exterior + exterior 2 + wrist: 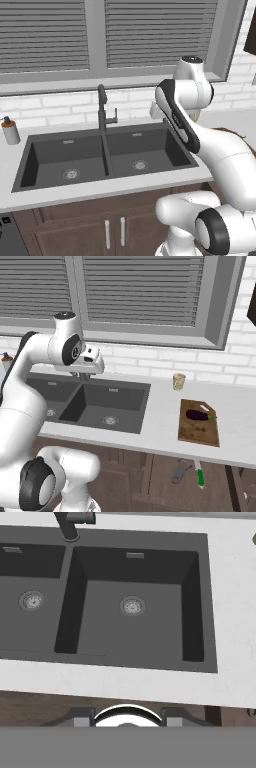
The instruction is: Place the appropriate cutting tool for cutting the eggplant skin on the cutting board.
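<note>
So, checking in from the remote station: basically nothing of the real job is done yet. The end effector (92,363) is up high near the front edge of the desk, in front of the sink (125,406), with its fingers wide open and nothing between them as far as I can see. The hand view looks straight down into the two dark basins.

The cutting board (199,428) sits on the desk right of the sink, close to the front edge, and the eggplant (198,415) is lying on its far half. There's a small cup (178,381) further back toward the wall, and a soap bottle (10,131) at the far left of the desk.

No cutting tool on the board yet. Below the front edge of the desk, under the board, I can see two utensil-like things hanging or lying low: a grey one (180,472) and one with a green handle (200,476). I can't tell which is a peeler. My read: I still need to find the tool, grab it and drop it on the board. The whole task is left.
</note>
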You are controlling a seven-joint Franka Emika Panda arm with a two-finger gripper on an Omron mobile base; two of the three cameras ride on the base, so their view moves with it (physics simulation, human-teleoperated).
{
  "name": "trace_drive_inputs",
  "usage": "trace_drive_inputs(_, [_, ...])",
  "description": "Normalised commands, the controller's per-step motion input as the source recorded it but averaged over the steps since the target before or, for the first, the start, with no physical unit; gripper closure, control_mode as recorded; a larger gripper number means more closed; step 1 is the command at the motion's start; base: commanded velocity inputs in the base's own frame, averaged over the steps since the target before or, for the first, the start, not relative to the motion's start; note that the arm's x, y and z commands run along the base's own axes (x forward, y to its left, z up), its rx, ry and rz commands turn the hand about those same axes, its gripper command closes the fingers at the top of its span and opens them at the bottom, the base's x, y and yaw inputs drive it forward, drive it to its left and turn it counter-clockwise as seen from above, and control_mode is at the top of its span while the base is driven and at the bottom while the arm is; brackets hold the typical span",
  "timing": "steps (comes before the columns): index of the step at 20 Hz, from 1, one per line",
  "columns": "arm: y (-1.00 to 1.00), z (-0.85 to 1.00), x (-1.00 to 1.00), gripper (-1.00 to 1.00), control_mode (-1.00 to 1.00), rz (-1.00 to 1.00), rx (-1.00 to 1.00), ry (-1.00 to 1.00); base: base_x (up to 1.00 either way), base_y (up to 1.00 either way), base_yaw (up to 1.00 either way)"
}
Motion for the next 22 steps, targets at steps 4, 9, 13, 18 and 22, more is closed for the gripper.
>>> trace_drive_inputs(4, [-0.17, 0.0, -0.27, -1.0, -1.0, -0.05, 0.03, -0.08, 0.0, 0.0, 0.0])
trace_drive_inputs(9, [-0.83, -0.08, -0.45, -1.0, -1.0, -0.18, 0.12, -0.05, 0.0, 0.0, 0.0])
trace_drive_inputs(13, [-1.0, -0.11, -0.48, -1.0, -1.0, -0.24, 0.24, 0.04, 0.0, 0.0, 0.0])
trace_drive_inputs(18, [-1.0, -0.19, -0.29, -1.0, -1.0, -0.24, 0.22, 0.09, 0.0, 0.0, 0.0])
trace_drive_inputs(22, [-1.0, -0.5, -0.33, -1.0, -1.0, -0.16, 0.22, 0.01, 0.0, 0.0, 0.0])
